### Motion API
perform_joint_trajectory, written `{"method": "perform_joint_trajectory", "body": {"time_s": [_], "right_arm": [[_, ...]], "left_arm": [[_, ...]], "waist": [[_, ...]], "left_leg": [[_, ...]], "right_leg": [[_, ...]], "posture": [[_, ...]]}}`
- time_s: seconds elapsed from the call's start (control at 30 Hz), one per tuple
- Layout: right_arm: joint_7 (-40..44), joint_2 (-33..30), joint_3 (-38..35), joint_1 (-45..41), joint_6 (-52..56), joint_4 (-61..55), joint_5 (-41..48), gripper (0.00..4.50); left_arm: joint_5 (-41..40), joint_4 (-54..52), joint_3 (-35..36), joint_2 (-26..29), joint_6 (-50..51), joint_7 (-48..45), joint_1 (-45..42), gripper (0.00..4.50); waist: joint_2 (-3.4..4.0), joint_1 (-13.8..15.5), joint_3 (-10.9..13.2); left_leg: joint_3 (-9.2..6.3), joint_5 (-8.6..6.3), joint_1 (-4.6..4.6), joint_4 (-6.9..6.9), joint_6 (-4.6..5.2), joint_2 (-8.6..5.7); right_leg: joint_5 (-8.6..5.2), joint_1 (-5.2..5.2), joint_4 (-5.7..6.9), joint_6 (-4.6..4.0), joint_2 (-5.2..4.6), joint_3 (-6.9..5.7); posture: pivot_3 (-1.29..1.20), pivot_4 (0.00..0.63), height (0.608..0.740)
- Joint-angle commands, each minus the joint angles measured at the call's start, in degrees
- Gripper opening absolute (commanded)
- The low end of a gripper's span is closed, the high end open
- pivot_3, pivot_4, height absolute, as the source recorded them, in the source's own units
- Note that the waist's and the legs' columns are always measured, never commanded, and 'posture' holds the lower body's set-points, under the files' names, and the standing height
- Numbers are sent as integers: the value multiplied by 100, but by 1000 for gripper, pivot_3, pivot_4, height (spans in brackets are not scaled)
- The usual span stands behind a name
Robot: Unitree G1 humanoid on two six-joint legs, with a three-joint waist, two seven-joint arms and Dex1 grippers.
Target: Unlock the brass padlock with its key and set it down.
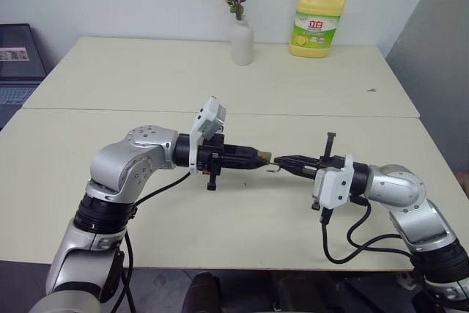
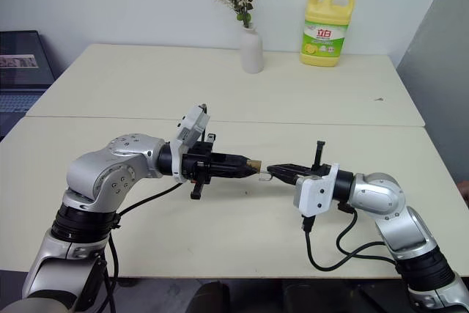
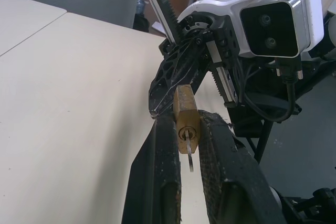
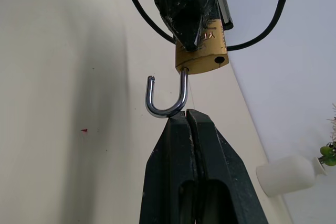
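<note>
The brass padlock [image 3: 185, 109] is held above the table, clamped by its body between the fingers of my left gripper [image 1: 256, 157]. The key [image 3: 189, 156] sticks out of its keyhole, toward my left wrist. Its silver shackle [image 4: 166, 109] stands open, with one leg free of the body [image 4: 202, 59]. My right gripper [image 4: 185, 113] faces the left one with its fingers shut, their tips right at the bend of the shackle. They do not pinch it. Both grippers meet over the middle of the near table [image 1: 242, 218].
A white vase with dried flowers [image 1: 242, 42] and a yellow detergent bottle [image 1: 317, 23] stand at the back of the far table. A laptop [image 1: 18, 64] sits off the left edge. A grey partition [image 1: 440, 56] rises at the right.
</note>
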Motion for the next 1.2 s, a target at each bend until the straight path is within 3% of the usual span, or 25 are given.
{"method": "perform_joint_trajectory", "body": {"time_s": [0.03, 0.3, 0.37, 0.53, 0.77, 1.0, 1.2], "right_arm": [[48, -49, -53, 39, 9, -181, 130, 0], [363, -417, -276, 486, 969, -469, 495, 0], [395, -568, -476, 706, 1428, -676, 771, 363], [471, -821, -859, 1145, 3012, -1685, 1942, 1932], [394, -952, -912, 1175, 4166, -2400, 2607, 4482], [500, -1431, -640, 1348, 4476, -2469, 2223, 4500], [414, -1357, -470, 1181, 4561, -2392, 2078, 4500]], "left_arm": [[-116, -100, 121, -10, -15, 18, -53, 165], [14, -79, 108, -22, -93, 191, 71, 165], [102, -79, 91, -41, -157, 313, 175, 165], [331, -57, -12, -220, -226, 712, 484, 165], [408, 88, -131, -426, -148, 953, 790, 165], [746, 429, -343, -661, -203, 1303, 1084, 165], [1025, 753, -441, -783, -401, 1370, 1124, 165]], "waist": [[0, 0, 0], [0, 5, 0], [1, 6, 0], [1, -4, 0], [1, 3, 0], [0, -2, 0], [0, -2, 0]], "left_leg": [[0, 0, 0, 0, 0, 0], [0, 0, -1, 0, 0, -1], [0, 0, -1, 0, 0, 0], [-4, 0, 0, 0, 0, 2], [-10, 0, 0, 0, 0, -1], [-14, 0, -2, 0, 1, -2], [-18, 0, -3, 0, 1, -2]], "right_leg": [[0, 0, 0, 0, 0, 0], [0, 0, 0, 0, 0, 1], [0, 0, -1, -1, 0, 1], [-2, 0, 0, 3, 1, 0], [-15, 2, 1, 26, 2, -3], [-15, 2, -4, 27, 2, -6], [-16, 2, -4, 27, 2, -8]], "posture": [[0, 150, 740], [0, 150, 740], [0, 150, 740], [0, 150, 740], [0, 150, 740], [0, 150, 740], [0, 150, 740]]}}
